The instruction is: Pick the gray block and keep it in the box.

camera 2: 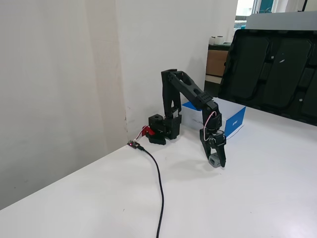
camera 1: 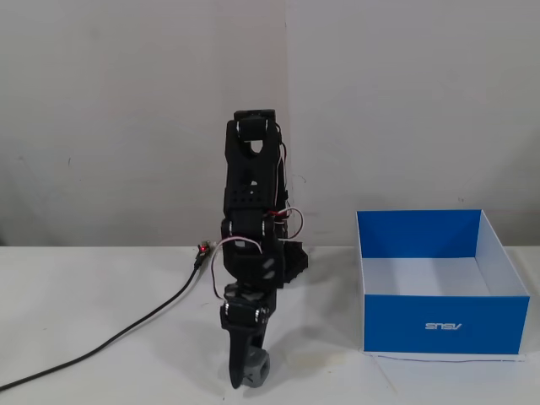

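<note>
The gray block is a small gray cube between my gripper's black fingers, low near the white table. It also shows in the other fixed view. My gripper points down and is shut on the block; in the other fixed view my gripper is in front of the box. The box is blue with a white inside and an upside-down ASUS logo, standing to the right of my arm. In the other fixed view the box sits behind my arm. It looks empty.
A black cable runs from a small board across the table to the left. A pale tape strip lies on the table by the gripper. A large black tray leans at the table's far side. A wall stands behind the arm.
</note>
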Controlling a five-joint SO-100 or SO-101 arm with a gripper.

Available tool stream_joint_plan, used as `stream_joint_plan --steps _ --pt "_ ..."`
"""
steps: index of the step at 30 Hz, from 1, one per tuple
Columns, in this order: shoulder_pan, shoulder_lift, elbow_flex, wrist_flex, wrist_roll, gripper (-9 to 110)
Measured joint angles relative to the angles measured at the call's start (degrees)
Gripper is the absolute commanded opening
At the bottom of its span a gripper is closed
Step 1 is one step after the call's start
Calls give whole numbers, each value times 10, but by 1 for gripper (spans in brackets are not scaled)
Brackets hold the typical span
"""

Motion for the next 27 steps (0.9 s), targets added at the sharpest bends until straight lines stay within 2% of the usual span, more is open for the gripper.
stream_joint_plan --steps 2,4,9,18,27 --pt "-4 -9 -9 0 2 21" --pt "-5 -9 -13 0 2 11" --pt "-4 -9 -14 0 5 6" --pt "-11 6 -22 8 5 4" --pt "-98 108 -180 141 -33 4"
